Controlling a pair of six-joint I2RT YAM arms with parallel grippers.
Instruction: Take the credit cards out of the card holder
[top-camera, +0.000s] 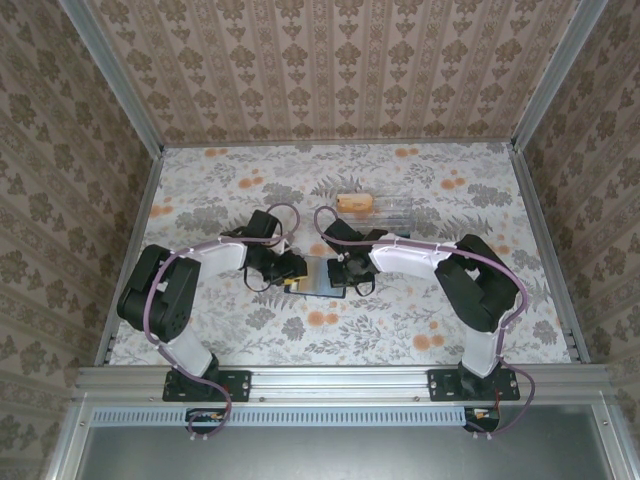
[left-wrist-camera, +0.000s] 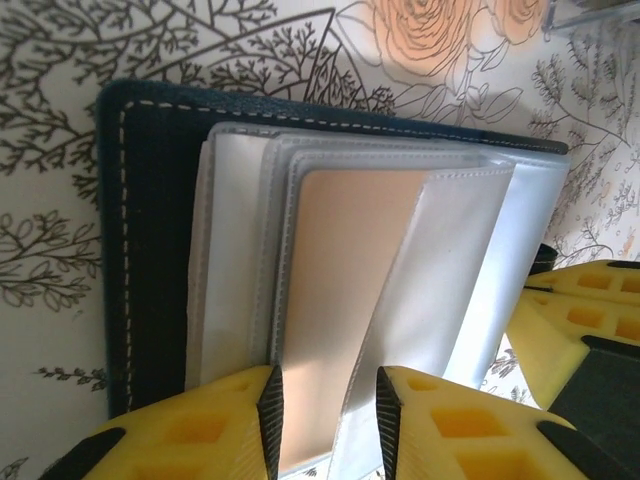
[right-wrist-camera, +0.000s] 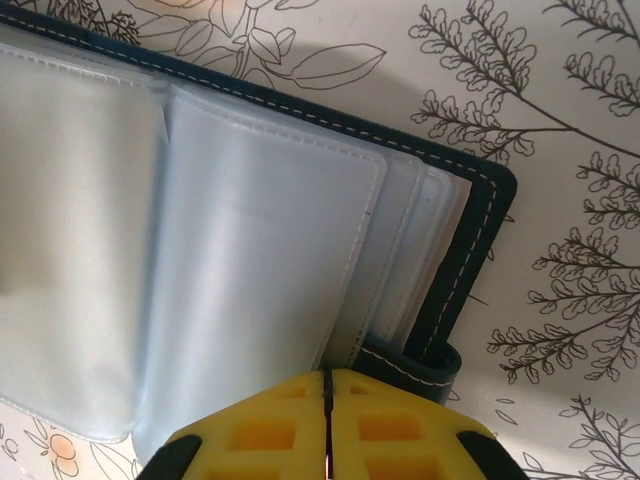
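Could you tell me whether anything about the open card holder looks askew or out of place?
Yes: in the left wrist view one clear sleeve of the card holder slants diagonally across the stack instead of lying square with the other pockets, partly covering a tan card. Nothing looks torn or spilled.

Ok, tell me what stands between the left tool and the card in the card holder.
Nothing separate does. The tan card reaches into the gap between the parted fingers of the left tool. Only a clear sleeve of the card holder lies slanted over the card's right side.
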